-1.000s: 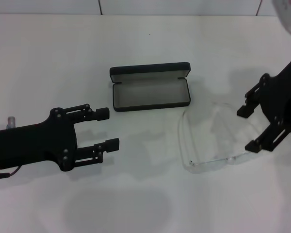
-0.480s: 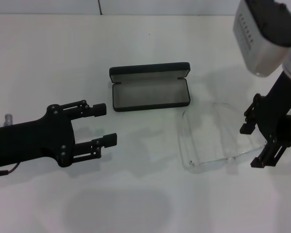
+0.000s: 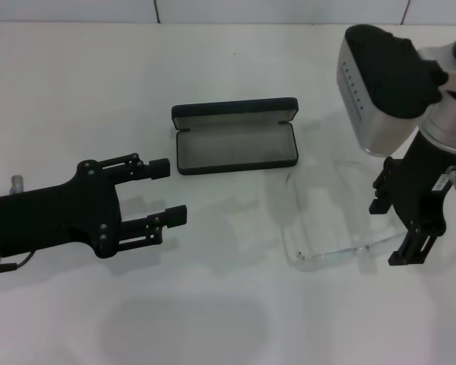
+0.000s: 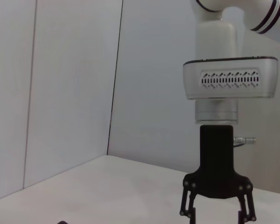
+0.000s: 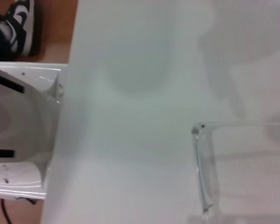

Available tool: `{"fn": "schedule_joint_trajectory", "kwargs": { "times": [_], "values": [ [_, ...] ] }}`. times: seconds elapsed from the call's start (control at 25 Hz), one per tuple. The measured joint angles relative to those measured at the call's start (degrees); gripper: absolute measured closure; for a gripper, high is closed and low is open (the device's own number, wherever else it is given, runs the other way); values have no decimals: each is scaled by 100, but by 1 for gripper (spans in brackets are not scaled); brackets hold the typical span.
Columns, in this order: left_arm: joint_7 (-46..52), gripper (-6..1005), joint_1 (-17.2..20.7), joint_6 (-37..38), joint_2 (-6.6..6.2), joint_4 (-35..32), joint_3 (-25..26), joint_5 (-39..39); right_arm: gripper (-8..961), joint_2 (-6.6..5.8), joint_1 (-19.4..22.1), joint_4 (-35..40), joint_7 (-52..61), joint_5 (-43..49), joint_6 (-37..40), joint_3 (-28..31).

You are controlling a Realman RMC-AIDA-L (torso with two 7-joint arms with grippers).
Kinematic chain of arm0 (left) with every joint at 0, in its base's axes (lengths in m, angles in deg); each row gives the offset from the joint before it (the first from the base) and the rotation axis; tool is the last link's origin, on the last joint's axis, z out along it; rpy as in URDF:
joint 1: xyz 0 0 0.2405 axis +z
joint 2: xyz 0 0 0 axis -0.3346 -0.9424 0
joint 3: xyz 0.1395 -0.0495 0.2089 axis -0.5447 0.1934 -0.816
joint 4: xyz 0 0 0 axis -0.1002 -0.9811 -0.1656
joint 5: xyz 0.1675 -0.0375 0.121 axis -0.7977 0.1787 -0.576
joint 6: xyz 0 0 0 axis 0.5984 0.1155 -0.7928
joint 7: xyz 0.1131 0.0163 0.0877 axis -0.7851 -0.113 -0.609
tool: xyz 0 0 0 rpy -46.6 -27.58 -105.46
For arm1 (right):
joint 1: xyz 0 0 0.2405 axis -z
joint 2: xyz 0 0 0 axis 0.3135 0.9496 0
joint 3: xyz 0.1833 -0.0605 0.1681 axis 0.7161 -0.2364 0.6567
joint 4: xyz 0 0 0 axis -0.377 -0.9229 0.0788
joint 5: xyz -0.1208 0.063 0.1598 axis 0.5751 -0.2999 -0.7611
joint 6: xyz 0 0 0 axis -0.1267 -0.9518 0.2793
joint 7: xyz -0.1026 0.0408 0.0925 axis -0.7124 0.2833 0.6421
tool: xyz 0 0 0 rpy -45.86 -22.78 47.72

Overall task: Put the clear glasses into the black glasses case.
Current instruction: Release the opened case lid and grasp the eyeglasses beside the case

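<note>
- Right gripper on my rig hangs over the right side of the white table, pointing down, its black fingers set apart and holding nothing.
- From the head view, the clear glasses lie flat on the table just left of that gripper, at its fingertips; I cannot tell whether a finger touches the right end of the lens.
- I read the glasses' long axis as running left to right, tilted a little so the right end sits farther from me than the left.
- Their curved lens edge lies on the near side, and the thin clear arms reach from its ends toward the far side of the table.
- My right wrist view shows one corner of the glasses on the bare table, with one clear arm running away from the hinge.
- Farther away and to the left of the glasses sits the black glasses case, lying open with its grey lining facing up and its lid raised on the far side.
- Its long axis also runs left to right, and its near right corner is close to the far left part of the glasses, though apart from it.
- Left gripper hovers over the left side of the table, pointing right, fingers spread wide and empty, well left of the glasses and nearer to me than the case.
- My left wrist view looks across at the right gripper, hanging straight down.
</note>
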Motion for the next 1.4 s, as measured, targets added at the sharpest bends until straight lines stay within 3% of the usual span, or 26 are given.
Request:
{"fn": "schedule_joint_trajectory", "kwargs": {
  "times": [0.56,1.04,1.4],
  "values": [
    [0,311,-43,-46,16,0,0,1,171,18,175,-248,-83,-349,-1020,-984],
    [0,315,-77,-61,16,4,0,1,206,17,186,-392,-265,-315,-1172,-1237],
    [-8,317,-85,-65,15,5,0,1,605,17,204,-416,-287,-310,-1230,-1193]
  ]
}}
